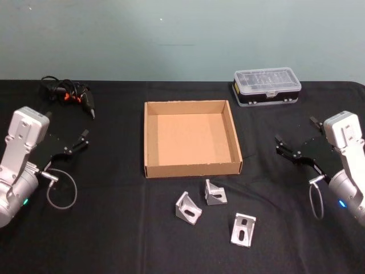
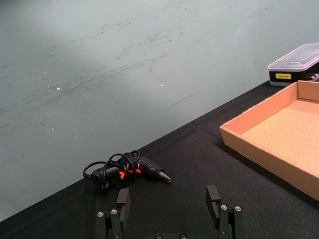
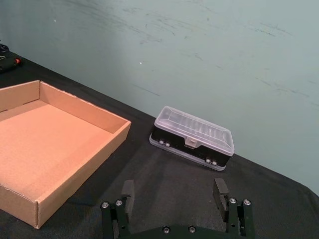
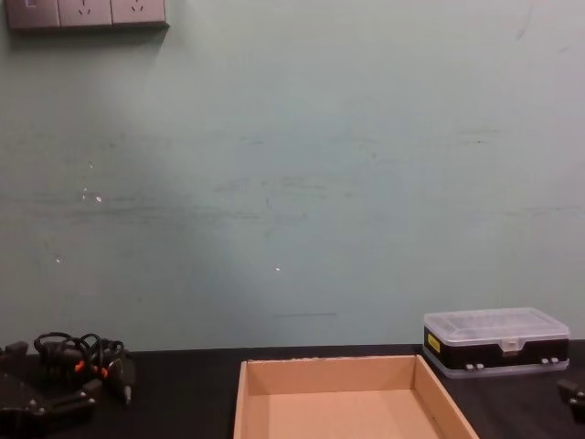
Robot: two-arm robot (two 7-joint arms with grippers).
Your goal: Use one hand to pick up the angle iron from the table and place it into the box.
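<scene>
Three silver angle irons lie on the black table (image 1: 114, 228) in front of the box: one on the left (image 1: 189, 208), one in the middle (image 1: 215, 193), one on the right (image 1: 243, 230). The tan cardboard box (image 1: 150, 140) sits mid-table and holds nothing; its walls also appear in the left wrist view (image 2: 259, 149), the right wrist view (image 3: 79, 107) and the chest view (image 4: 331, 363). My left gripper (image 1: 77, 142) (image 2: 168, 199) hovers left of the box, open. On the box's right side my right gripper (image 1: 291, 142) (image 3: 173, 191) is open too. Neither touches an angle iron.
A small black case with a clear lid (image 1: 266, 87) (image 3: 193, 137) (image 4: 494, 340) stands at the back right. A black tool with a coiled cable (image 1: 71, 94) (image 2: 127, 171) (image 4: 82, 357) lies at the back left. A pale green wall rises behind the table.
</scene>
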